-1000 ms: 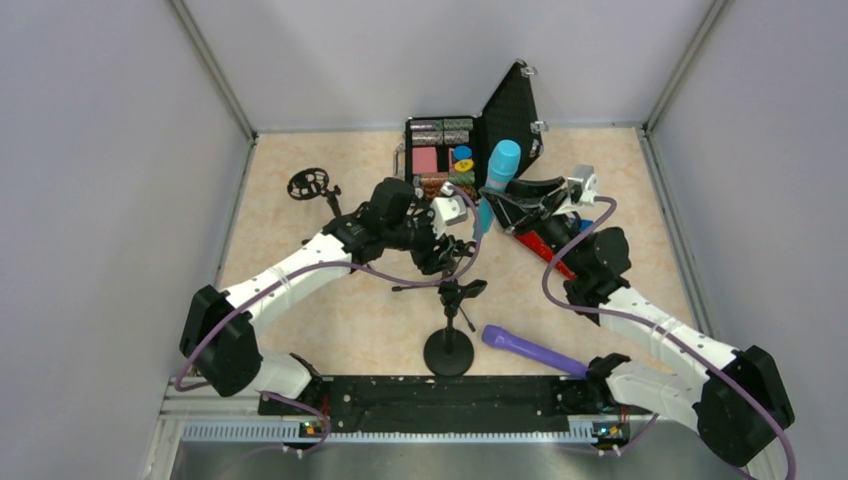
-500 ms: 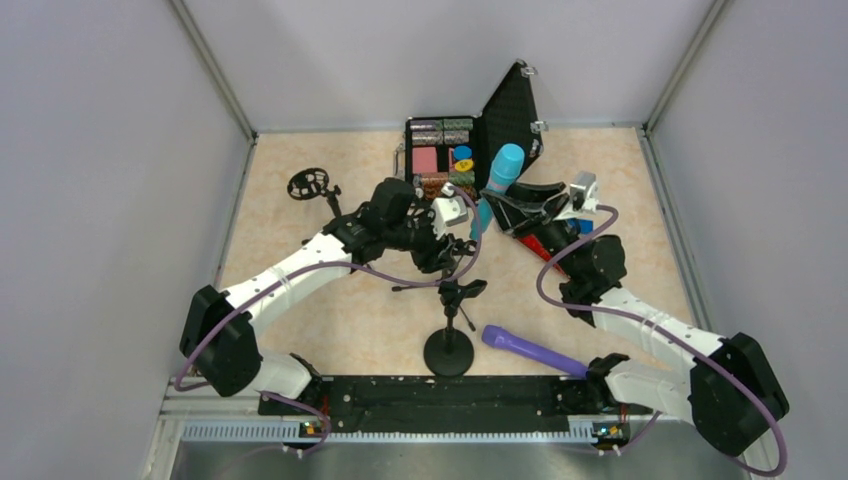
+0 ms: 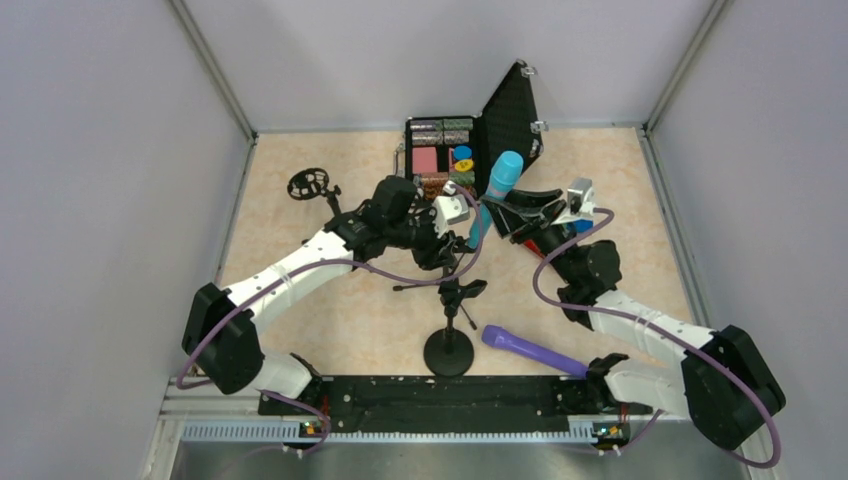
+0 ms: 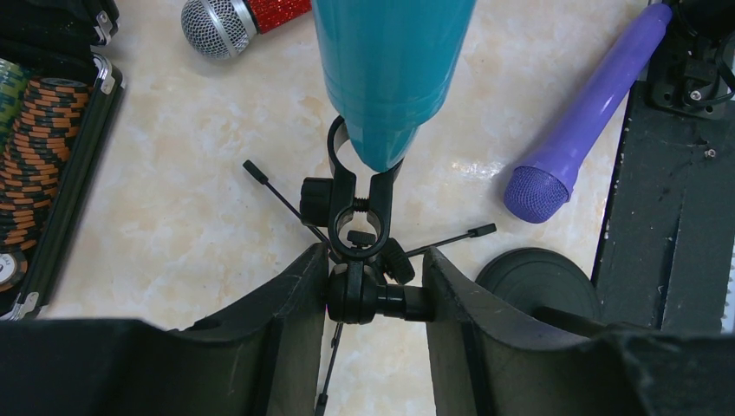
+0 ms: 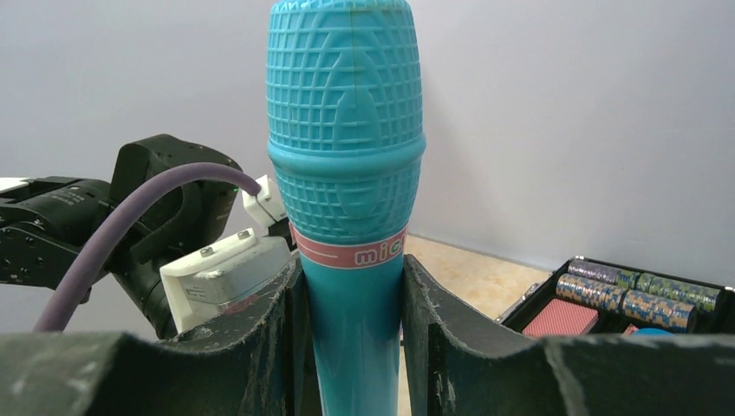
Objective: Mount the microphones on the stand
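Observation:
The black stand (image 3: 448, 352) rises mid-table. My left gripper (image 4: 374, 260) (image 3: 447, 262) is shut on the swivel joint under the stand's clip (image 4: 355, 217), a finger pressing each side. My right gripper (image 5: 351, 264) (image 3: 497, 205) is shut on the light blue microphone (image 5: 347, 173) (image 3: 503, 172), holding it head-up. The microphone's tail end (image 4: 381, 130) meets the open ring of the clip. The purple microphone (image 3: 530, 350) (image 4: 581, 121) lies on the table right of the stand's base (image 4: 537, 282). The red microphone (image 4: 247, 16) lies flat, its silver head towards the case; my right arm mostly hides it in the top view.
An open black case (image 3: 408, 150) of poker chips and cards stands at the back, lid (image 3: 512, 105) up. A small round black holder (image 3: 308, 183) stands at the back left. A black strip (image 3: 430, 392) runs along the near edge. Grey walls enclose the table.
My right gripper has carried the blue microphone slightly down towards the stand's clip. My left gripper's jaws have narrowed onto the stand's joint.

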Tool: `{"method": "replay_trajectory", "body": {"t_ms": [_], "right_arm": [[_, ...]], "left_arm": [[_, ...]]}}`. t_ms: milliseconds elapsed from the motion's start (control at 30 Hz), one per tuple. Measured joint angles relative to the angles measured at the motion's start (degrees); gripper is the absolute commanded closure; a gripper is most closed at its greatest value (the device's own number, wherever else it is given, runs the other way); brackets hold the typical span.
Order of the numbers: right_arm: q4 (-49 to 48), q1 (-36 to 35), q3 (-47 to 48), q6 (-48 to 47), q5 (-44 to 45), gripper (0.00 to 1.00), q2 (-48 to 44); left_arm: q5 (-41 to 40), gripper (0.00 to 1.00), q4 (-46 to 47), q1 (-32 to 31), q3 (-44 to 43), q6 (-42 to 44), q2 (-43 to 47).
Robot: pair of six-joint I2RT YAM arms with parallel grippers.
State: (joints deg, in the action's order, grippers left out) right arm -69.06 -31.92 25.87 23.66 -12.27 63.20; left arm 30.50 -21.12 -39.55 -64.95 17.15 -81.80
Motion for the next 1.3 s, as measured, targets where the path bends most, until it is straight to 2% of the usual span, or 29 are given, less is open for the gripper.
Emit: {"method": "replay_trajectory", "body": {"t_ms": [700,1300], "right_arm": [[-1.6,0.0,-1.1,-0.7,0.3,1.00,3.3],[-5.5,0.0,-1.1,-1.5,-2.8,1.00,7.1]], "left_arm": [[-0.1,0.65,-0.2,0.0,-0.2,0.2,-0.1],[-0.3,0.69,-0.3,0.0,-0.2,0.2,-0.1]]}}
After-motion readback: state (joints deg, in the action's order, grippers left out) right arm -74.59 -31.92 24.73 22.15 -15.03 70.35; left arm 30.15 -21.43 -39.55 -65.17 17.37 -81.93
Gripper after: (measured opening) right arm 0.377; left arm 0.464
